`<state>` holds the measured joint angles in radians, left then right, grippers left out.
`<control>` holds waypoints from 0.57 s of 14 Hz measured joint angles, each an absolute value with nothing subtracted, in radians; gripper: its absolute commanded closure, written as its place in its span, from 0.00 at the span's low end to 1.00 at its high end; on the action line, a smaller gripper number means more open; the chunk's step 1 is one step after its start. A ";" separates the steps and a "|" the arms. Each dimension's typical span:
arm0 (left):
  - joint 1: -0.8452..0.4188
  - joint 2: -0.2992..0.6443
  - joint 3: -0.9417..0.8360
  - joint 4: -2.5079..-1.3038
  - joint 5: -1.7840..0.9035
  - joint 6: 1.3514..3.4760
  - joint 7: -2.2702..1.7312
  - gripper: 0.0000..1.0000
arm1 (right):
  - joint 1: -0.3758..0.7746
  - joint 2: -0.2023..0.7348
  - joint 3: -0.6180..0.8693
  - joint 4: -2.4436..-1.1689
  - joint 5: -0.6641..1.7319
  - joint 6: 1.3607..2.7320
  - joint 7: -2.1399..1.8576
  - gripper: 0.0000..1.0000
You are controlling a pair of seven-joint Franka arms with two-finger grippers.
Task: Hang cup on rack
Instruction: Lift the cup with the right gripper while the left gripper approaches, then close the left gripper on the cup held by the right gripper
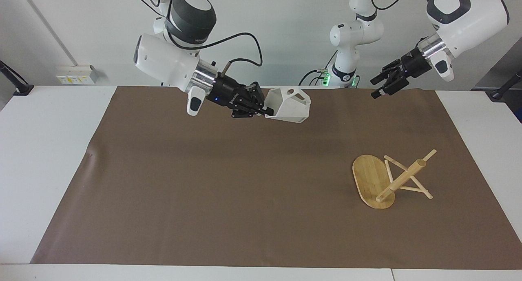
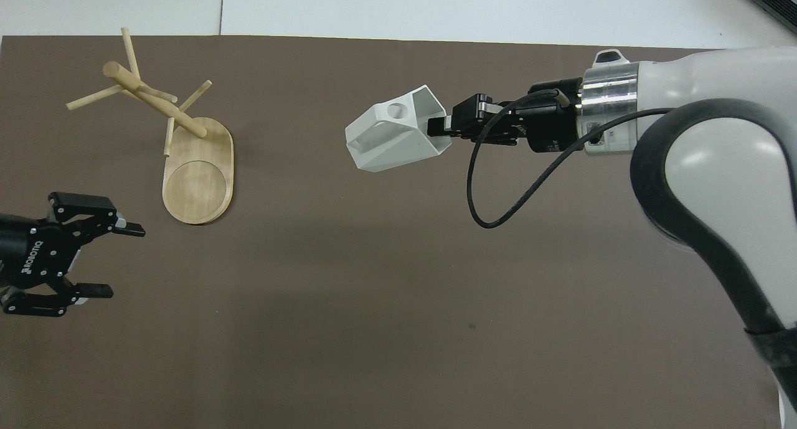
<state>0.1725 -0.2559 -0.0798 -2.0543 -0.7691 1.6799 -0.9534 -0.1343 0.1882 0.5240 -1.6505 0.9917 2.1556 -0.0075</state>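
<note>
Overhead, the cup is seen as a small matte white piece with flat, angular facets, an angular rim and a blocky handle pierced by a round hole. It is carried tilted in the air, its open mouth turned toward the right gripper, and its rim wall is pinched between the clenched fingers at the edge nearest the wrist. From the facing view the cup is held well clear of the surface, over the brown mat, at the right arm's end. The mat is a smooth, dull sheet spread over the white surface.

The rack is made of light bamboo: a flat oval base with a shallow round recess, a thick round pole and thin crossing peg sticks. It is seen standing on the mat toward the left arm's end, with its pole appearing slanted in both views, and it is well apart from the cup.

The left gripper is held up over the mat at its own end, near the rack but not touching it; its black fingers are spread wide and nothing is gripped between them.
</note>
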 measured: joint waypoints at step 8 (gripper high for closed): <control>0.090 -0.251 -0.104 -2.145 -1.086 1.914 -1.334 0.00 | -0.133 0.195 0.681 -1.674 0.996 2.356 0.063 1.00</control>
